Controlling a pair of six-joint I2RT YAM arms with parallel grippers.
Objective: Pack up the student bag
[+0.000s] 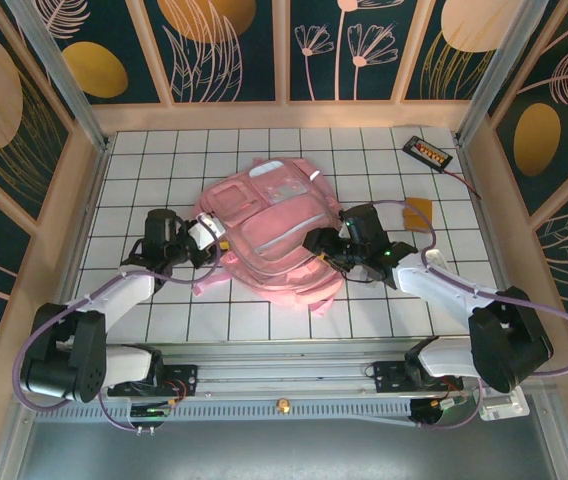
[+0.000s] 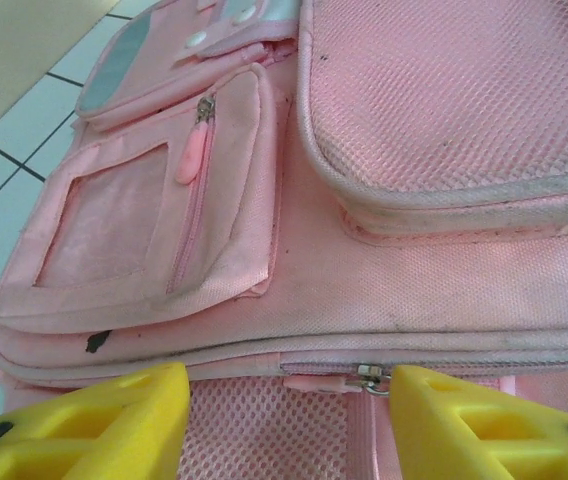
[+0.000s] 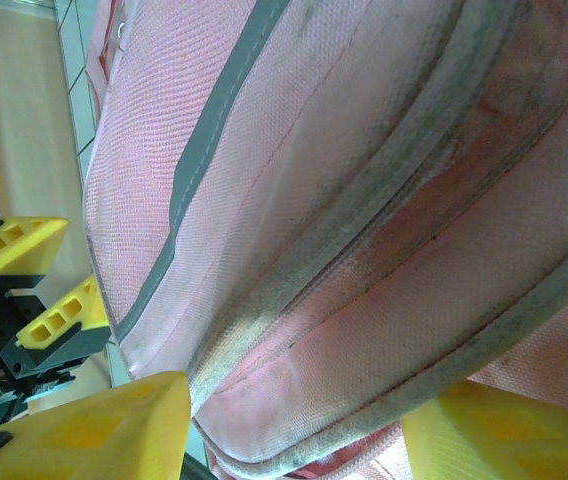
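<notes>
Packing looks barely begun: my left pincer (image 2: pixel 289 400) and right pincer (image 3: pixel 294 425) straddle the student bag (image 1: pixel 269 235) half-wide; whether either grips, I can't tell.

Pink bag (image 1: pixel 264 235) lay flat mid-table.
Front faced up, showing pockets, clear window panels and grey piping; a grey reflective strip ran along one side.

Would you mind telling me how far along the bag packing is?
Early. Done: the student bag lies mid-table with an arm at each side. In hand: the left gripper straddles a zipper pull, jaws apart; the right gripper straddles the bag's edge. Left: opening and filling it; a black device and an orange card lie outside.
</notes>
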